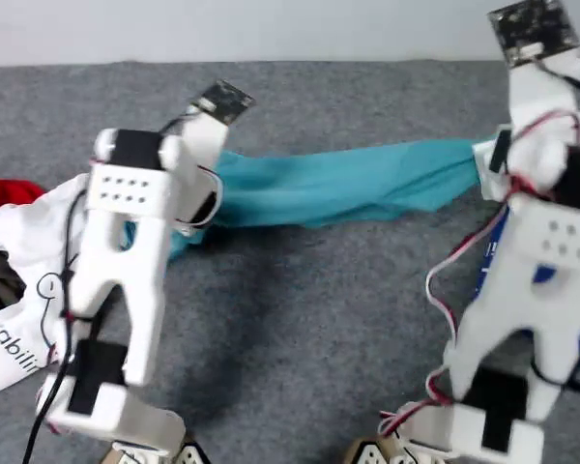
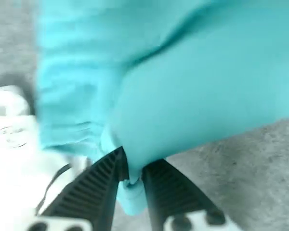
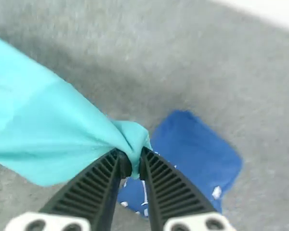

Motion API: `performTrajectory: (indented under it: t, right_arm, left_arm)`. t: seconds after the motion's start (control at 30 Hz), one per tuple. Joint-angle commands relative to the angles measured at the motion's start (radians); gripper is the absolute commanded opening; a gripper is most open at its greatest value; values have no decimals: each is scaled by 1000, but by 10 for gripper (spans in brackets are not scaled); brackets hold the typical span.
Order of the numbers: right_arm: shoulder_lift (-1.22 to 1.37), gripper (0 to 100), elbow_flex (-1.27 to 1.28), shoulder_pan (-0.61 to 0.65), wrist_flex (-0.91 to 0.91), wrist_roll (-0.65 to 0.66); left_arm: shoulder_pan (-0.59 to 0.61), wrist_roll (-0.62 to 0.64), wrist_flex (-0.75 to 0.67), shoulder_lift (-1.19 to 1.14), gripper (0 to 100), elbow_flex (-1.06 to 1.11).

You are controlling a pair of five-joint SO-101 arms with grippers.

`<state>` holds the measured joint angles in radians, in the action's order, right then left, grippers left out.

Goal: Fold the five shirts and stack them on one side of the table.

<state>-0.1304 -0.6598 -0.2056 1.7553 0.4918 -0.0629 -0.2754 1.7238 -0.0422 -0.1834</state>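
Teal shirt (image 1: 338, 184) hangs stretched in a long band between the two arms, above the grey table (image 1: 300, 329). Left gripper (image 2: 131, 173) pinches one end of the teal shirt, with cloth bunched between its fingers. Right gripper (image 3: 131, 161) clamps the opposite end (a small knot of fabric bulges past the tips). Blue shirt (image 3: 197, 154) lies flat on the table below the right gripper. White shirt (image 1: 24, 242) lies crumpled beside the left arm, and a red shirt (image 1: 5, 193) touches its far edge.
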Motion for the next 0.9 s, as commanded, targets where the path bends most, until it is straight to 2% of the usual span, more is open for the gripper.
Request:
performTrajectory:
  t: [0.0,0.17,0.3,0.47,0.53,0.67,0.87]
  right_arm:
    - [-136,10,-14,36,31,61]
    - [-163,10,-11,111,18,121]
    - [-64,10,-8,176,-16,118]
    - [136,10,-8,239,-87,117]
    - [203,10,-8,254,-136,117]
    - [302,10,-12,257,-209,117]
    - [349,10,-12,255,-220,91]
  left_arm:
    - [60,-69,32,130,5,1]
    - [81,-181,32,201,5,130]
    - [81,-210,31,201,13,242]
    - [81,-215,6,195,156,315]
    - [87,-215,-15,172,195,320]
    - [118,-216,-74,95,201,315]
    - [71,-210,32,74,196,255]
